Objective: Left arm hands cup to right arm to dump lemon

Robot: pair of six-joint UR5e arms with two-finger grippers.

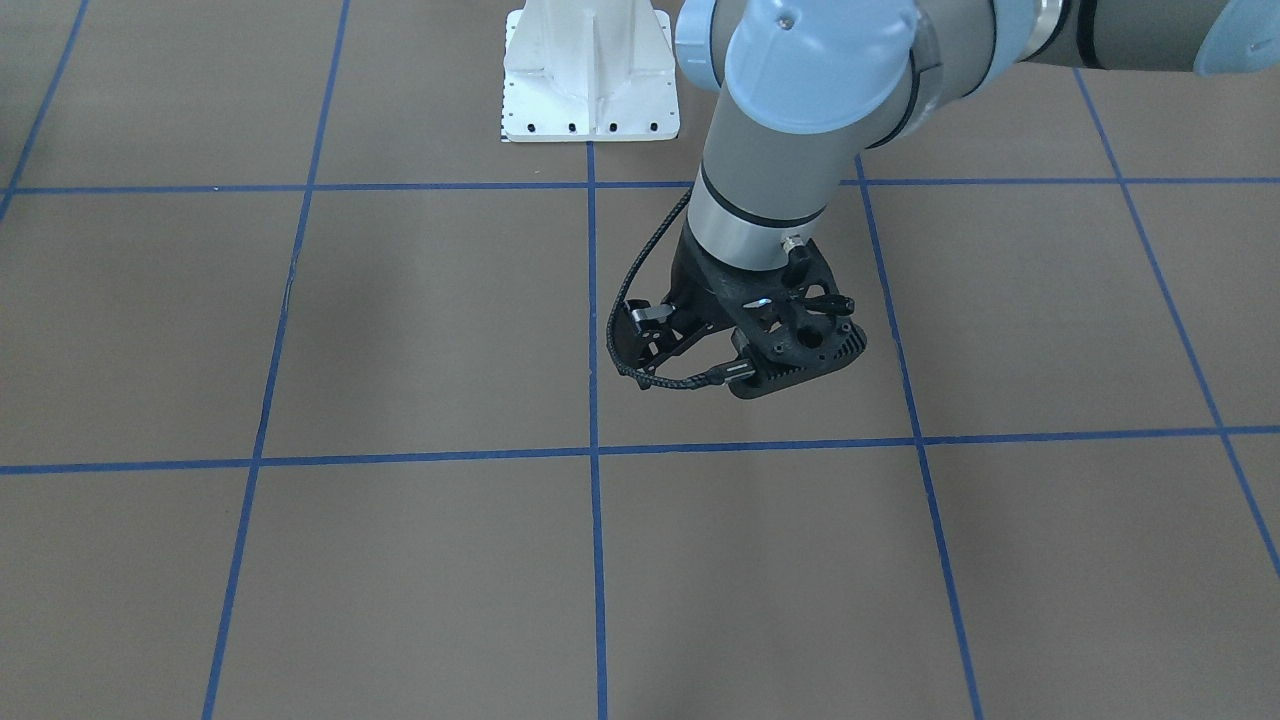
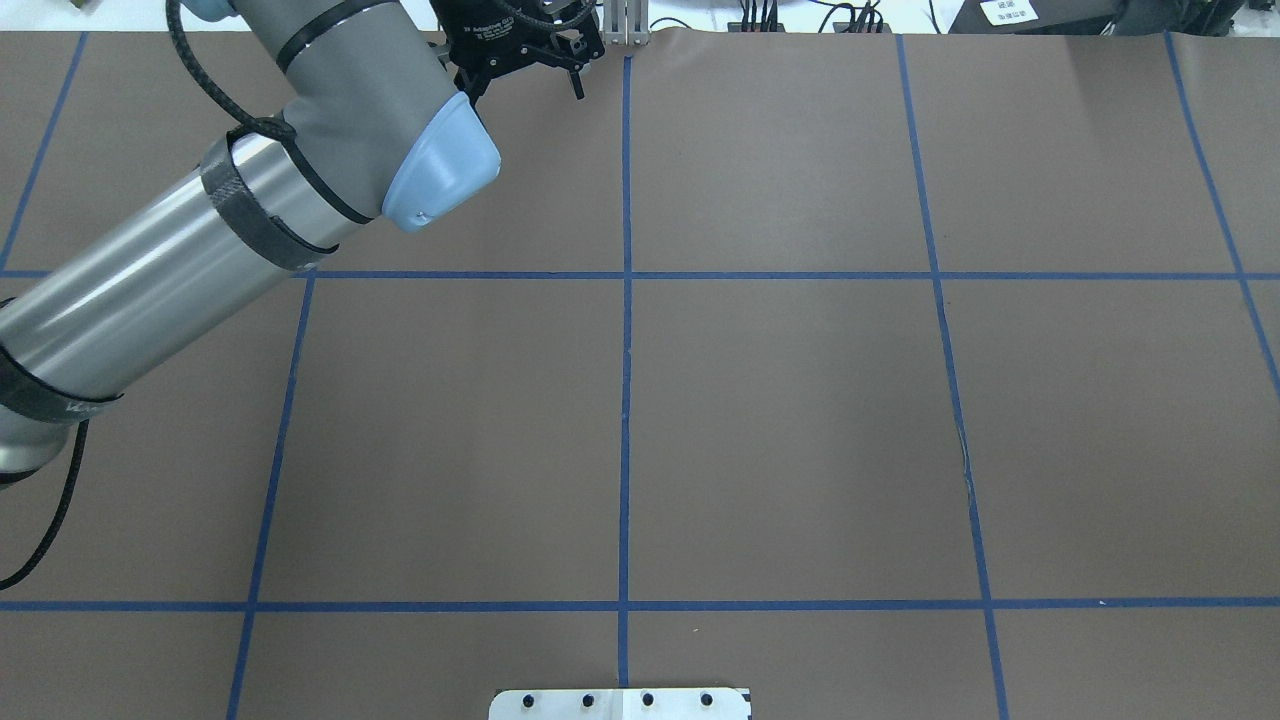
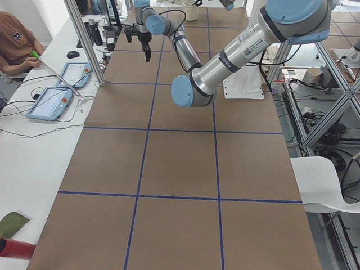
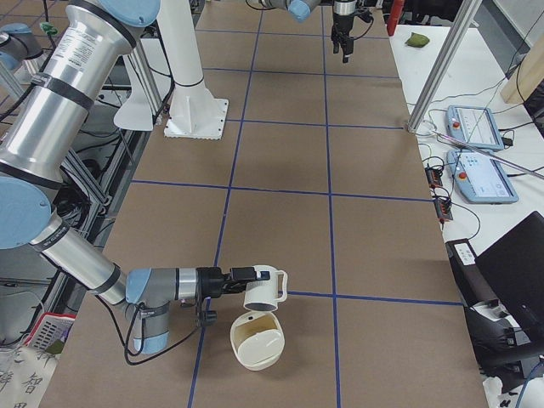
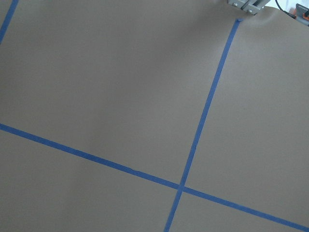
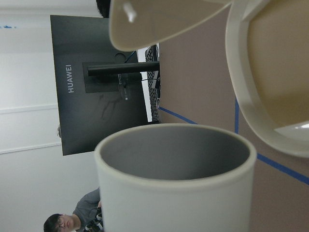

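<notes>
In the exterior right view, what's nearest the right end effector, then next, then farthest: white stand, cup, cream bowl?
1. cup, right at the right end effector.
2. cream bowl, just below the cup in this view.
3. white stand, far up the table.

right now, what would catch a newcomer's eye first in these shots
The cup, tipped on its side at the right gripper, close by a cream bowl in the right-side view. Far from it, the left gripper hangs open, holding nothing, over the brown table.
</notes>
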